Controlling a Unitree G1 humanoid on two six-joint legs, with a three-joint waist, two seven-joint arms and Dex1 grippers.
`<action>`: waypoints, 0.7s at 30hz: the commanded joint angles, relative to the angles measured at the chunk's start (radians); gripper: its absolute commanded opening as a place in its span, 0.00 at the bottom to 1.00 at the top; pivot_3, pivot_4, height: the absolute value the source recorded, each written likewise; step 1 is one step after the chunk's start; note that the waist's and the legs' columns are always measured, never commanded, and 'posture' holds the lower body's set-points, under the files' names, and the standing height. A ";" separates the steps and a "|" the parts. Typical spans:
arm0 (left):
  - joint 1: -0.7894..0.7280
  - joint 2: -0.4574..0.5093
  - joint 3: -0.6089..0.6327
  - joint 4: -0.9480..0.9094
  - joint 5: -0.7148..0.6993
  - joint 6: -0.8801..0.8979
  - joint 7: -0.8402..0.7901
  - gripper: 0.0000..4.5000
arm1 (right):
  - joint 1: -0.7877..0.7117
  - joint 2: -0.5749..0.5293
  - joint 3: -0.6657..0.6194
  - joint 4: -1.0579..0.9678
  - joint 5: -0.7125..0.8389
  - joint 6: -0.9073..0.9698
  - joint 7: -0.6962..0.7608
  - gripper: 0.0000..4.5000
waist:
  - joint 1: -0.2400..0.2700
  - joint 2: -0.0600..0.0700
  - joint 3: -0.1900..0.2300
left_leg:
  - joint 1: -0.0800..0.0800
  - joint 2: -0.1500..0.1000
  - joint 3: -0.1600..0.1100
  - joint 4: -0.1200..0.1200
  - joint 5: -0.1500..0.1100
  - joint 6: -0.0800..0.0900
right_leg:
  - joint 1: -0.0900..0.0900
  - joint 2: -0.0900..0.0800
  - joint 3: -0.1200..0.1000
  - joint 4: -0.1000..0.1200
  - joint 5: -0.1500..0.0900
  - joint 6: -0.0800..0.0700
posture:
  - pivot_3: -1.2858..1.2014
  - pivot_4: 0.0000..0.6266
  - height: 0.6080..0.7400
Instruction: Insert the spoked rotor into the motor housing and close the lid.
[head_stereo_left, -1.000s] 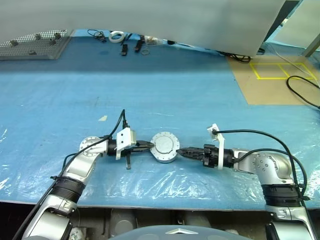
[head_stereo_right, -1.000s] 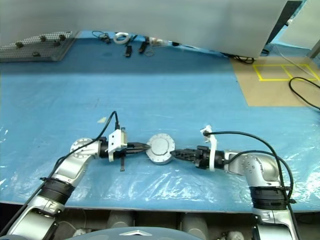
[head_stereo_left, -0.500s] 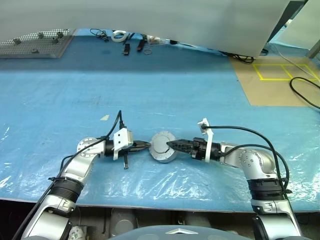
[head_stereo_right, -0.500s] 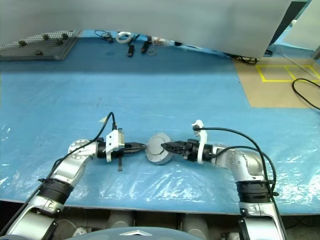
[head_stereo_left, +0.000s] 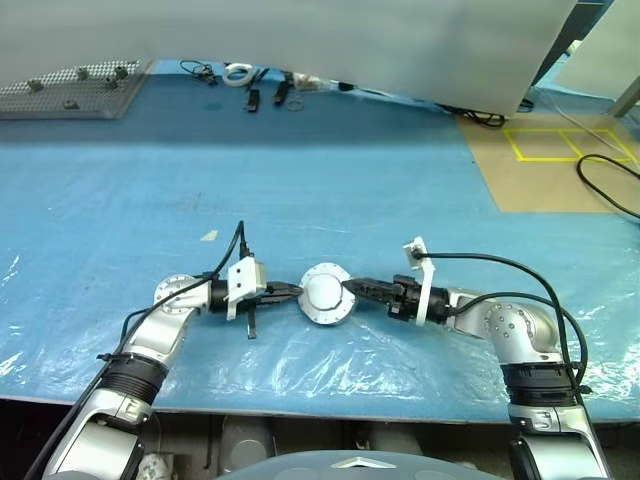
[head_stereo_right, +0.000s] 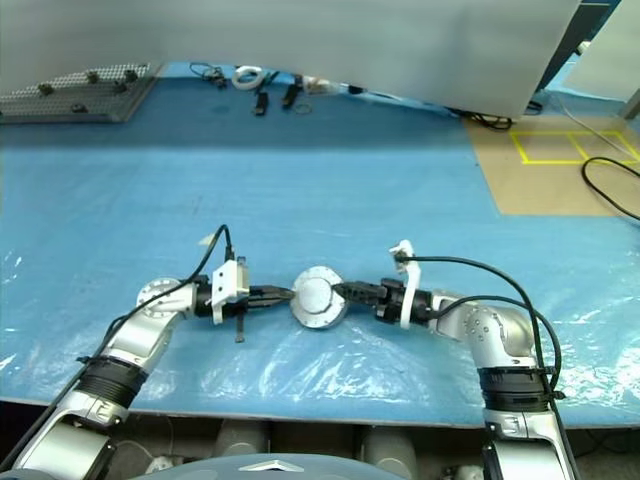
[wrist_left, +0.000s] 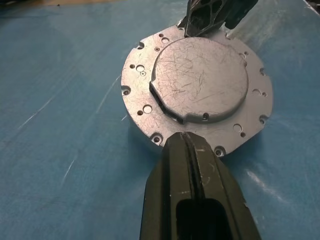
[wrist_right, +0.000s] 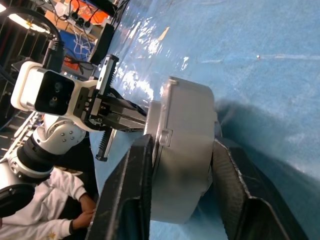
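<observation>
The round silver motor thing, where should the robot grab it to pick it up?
By its edge, from the side. The motor housing lies flat with the lid on, so top and bottom faces suit two fingers, as the right pincer straddles it now.

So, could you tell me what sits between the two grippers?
The motor housing with the lid on it, seen in the eye views, between left gripper and right gripper.

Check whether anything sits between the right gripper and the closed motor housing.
Nothing visible does. The right gripper already has its black fingers on either side of the round silver-grey motor housing, whose plain grey lid is on.
</observation>
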 joint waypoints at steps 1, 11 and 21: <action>0.016 -0.002 -0.026 0.024 0.034 0.020 0.005 0.00 | 0.001 0.001 0.006 -0.012 0.003 -0.009 -0.004 0.26 | -0.001 0.000 0.000 | 0.000 0.000 0.000 0.000 0.000 0.000 | 0.000 0.000 0.000 0.000 0.000 0.000 | 0.52 0.24 1.00; 0.008 -0.005 -0.024 0.023 0.031 0.028 0.006 0.00 | 0.005 0.008 0.014 -0.016 0.005 -0.013 0.001 0.26 | -0.001 0.000 0.000 | 0.000 0.000 0.000 0.000 0.000 0.000 | 0.000 0.000 0.000 0.000 0.000 0.000 | 0.52 0.24 1.00; 0.004 -0.015 0.056 -0.117 -0.105 0.186 0.024 0.00 | -0.003 0.024 0.012 0.039 -0.029 -0.045 -0.030 0.26 | -0.006 0.001 0.000 | -0.001 0.000 0.000 0.000 0.000 0.000 | -0.001 0.000 0.000 0.000 0.000 0.000 | 0.52 0.24 1.00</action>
